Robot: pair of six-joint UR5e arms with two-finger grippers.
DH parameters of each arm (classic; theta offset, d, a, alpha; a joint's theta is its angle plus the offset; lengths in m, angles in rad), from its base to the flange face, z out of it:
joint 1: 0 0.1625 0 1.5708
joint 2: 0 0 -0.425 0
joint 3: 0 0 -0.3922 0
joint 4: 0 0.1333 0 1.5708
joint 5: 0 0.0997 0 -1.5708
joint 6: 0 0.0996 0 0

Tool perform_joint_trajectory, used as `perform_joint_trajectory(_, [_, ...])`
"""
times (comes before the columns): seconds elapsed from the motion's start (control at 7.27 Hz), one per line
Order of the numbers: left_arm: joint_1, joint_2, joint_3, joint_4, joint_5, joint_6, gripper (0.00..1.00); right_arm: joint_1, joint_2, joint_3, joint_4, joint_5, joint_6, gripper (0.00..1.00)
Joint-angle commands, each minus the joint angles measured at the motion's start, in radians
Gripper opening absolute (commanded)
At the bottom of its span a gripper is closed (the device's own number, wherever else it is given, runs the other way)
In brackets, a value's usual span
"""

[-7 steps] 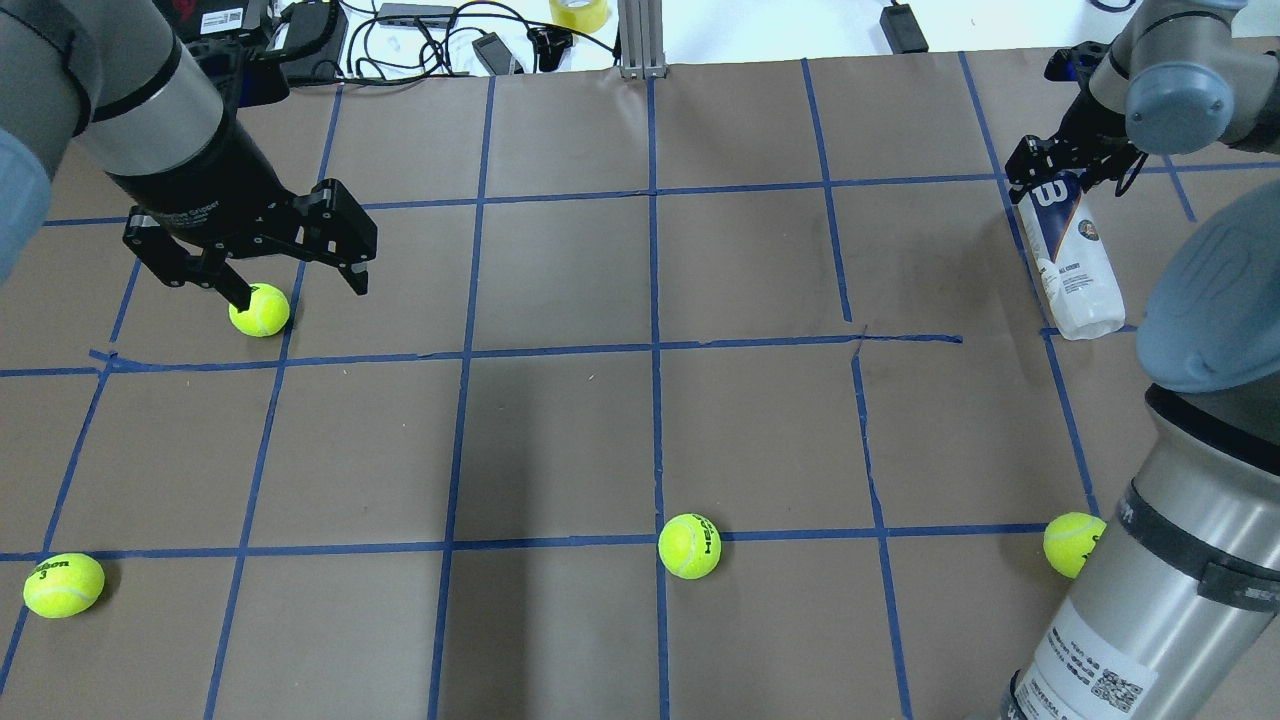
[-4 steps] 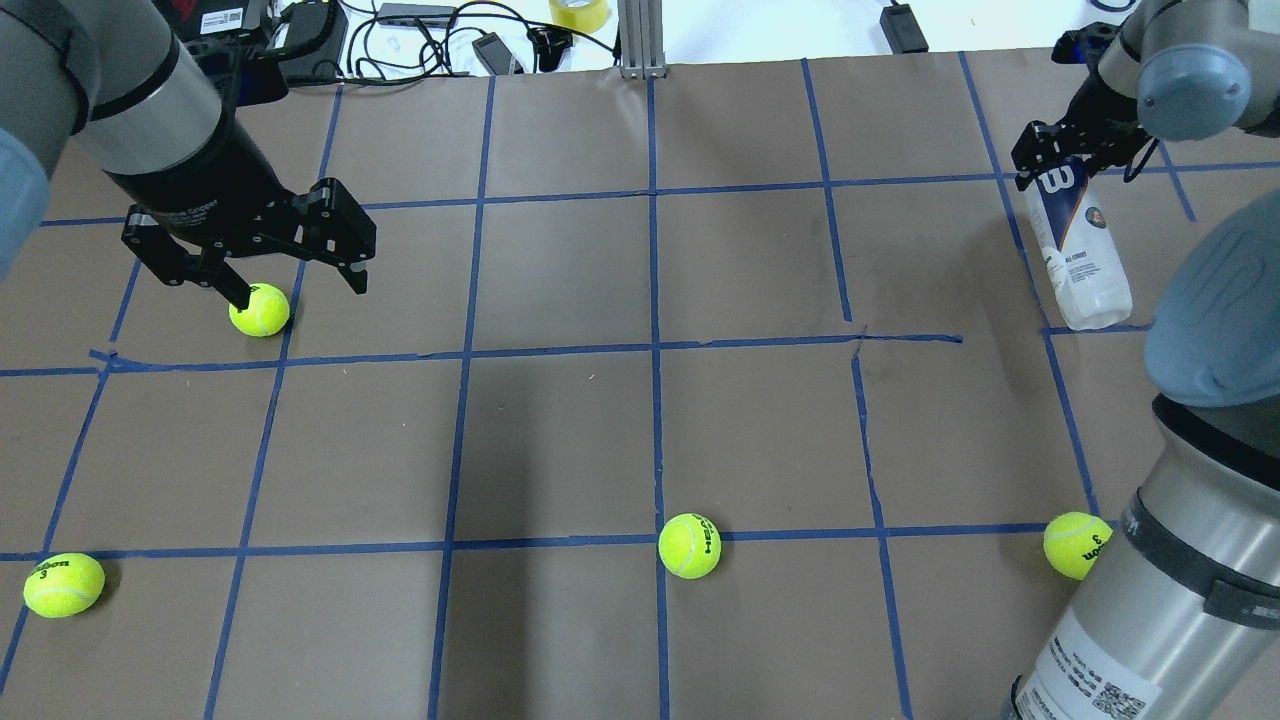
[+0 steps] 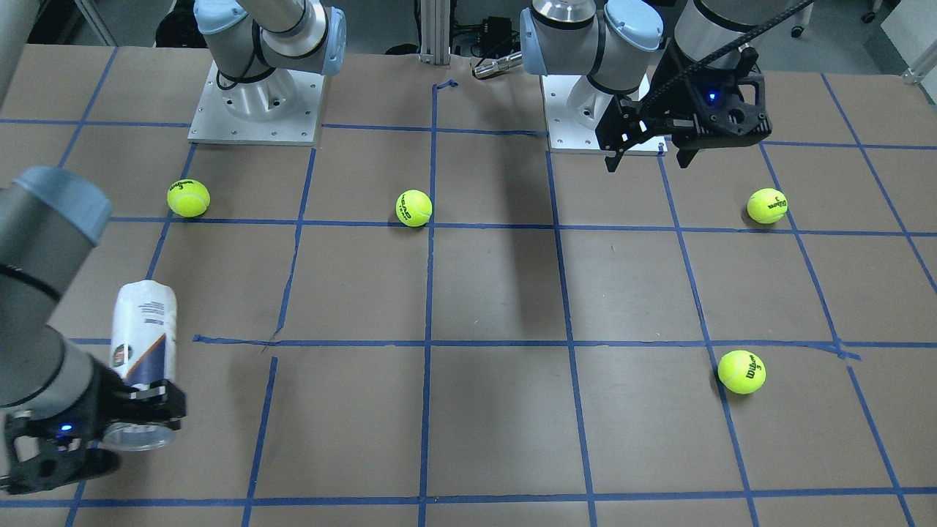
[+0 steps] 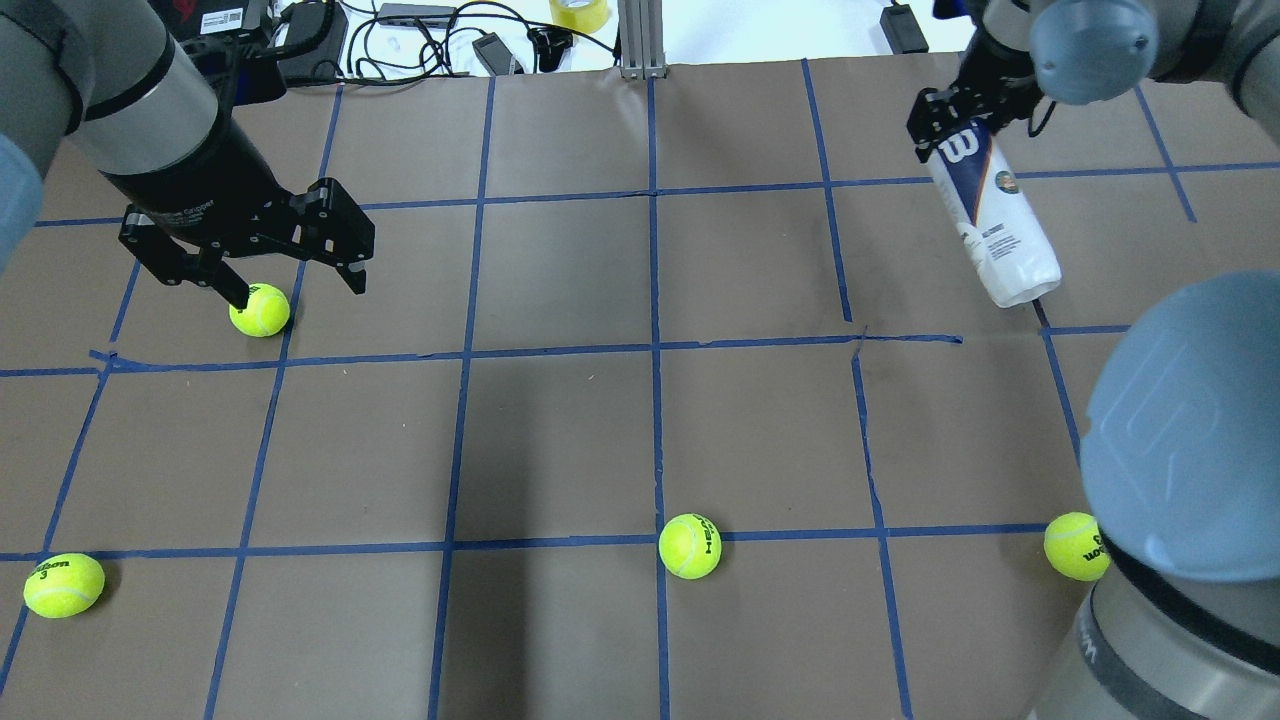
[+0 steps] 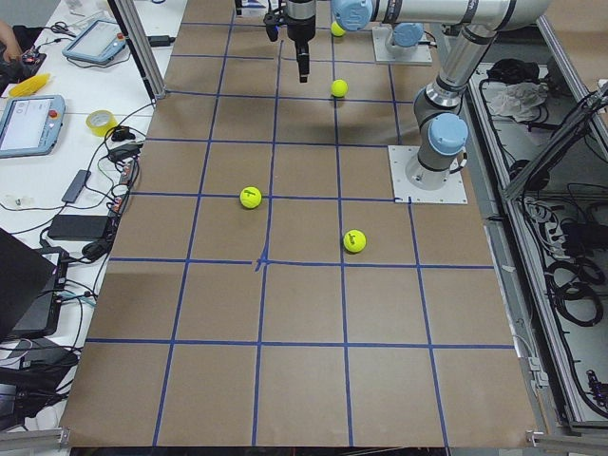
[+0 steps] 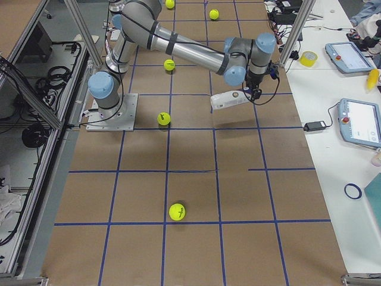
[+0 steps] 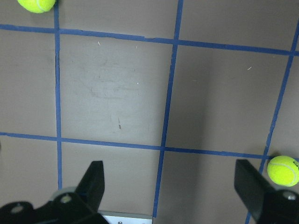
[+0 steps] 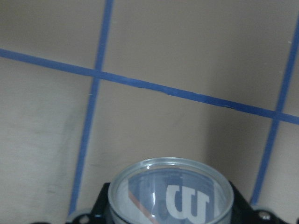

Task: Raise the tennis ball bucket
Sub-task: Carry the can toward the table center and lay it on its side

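- Change over the last second: the tennis ball bucket (image 4: 990, 220) has swung away from the right edge of the table (image 4: 560, 280). It has moved in toward the middle and a little nearer the far edge, though it is still in the far right corner area.
- Right gripper (image 4: 942, 128): clamped across the bucket's far end, as before. Its wrist view looks straight down on the clear round end cap, with the "W" showing through it.
- Height: the right-side view shows the bucket's shadow on the paper apart from the bucket, so I judge it is off the table. It is carried lying over, close to level. The free end may droop slightly, but I cannot be sure.
- Left gripper (image 4: 300, 285): jaws wide apart, holding nothing, unmoved near the far left corner. It hangs above the table close to a tennis ball (image 4: 259, 309). In the front view the ball sits clear of the fingers.
- Three other tennis balls along the near edge are in the same spots.
- Meaning for the task: the lift looks essentially done. What is left, by my reading, is keeping the one-ended hold firm, since a long can gripped at one end could pivot or slip.
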Motion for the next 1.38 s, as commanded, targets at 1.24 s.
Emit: perform_joint_trajectory(1.24, [0.317, -0.013, 0.006, 0.012, -0.002, 0.422, 1.00, 0.617, 0.137, 0.050, -0.369, 0.001, -0.682, 0.35])
